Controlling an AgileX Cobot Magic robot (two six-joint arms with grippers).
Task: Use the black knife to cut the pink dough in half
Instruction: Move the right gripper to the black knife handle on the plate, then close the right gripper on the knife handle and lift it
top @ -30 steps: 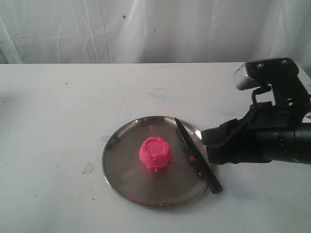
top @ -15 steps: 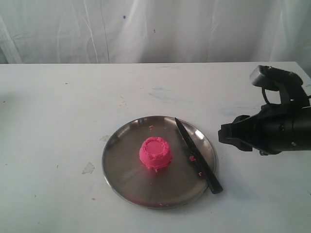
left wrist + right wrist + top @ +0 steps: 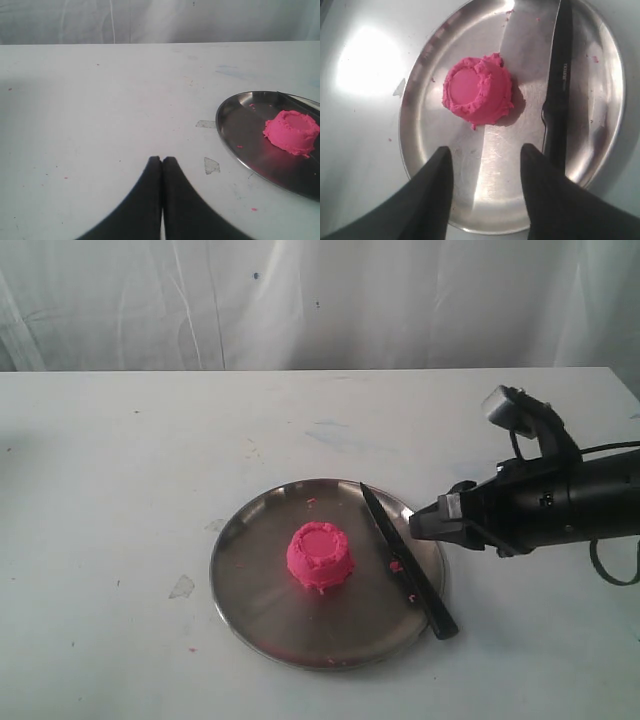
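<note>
So the table [image 3: 150, 470] is plain white, kinda scuffed, with a faint bluish smear toward the back and a couple of small torn, tape-looking patches just beside the steel plate [image 3: 250, 610]. That round plate is the one real thing sitting directly on it. A few tiny pink crumbs [image 3: 253, 209] lie scattered on the bare surface near the plate's rim.

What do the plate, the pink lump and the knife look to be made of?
Plate: metal, probably steel, polished; it mirrors light and the dough's pink. Dough: soft matte putty, with ragged, crumbly edges and a pressed flat top. Knife: black all over, matte to satin, with a faint print on the blade; whether it is coated metal or plastic cannot be told.
</note>
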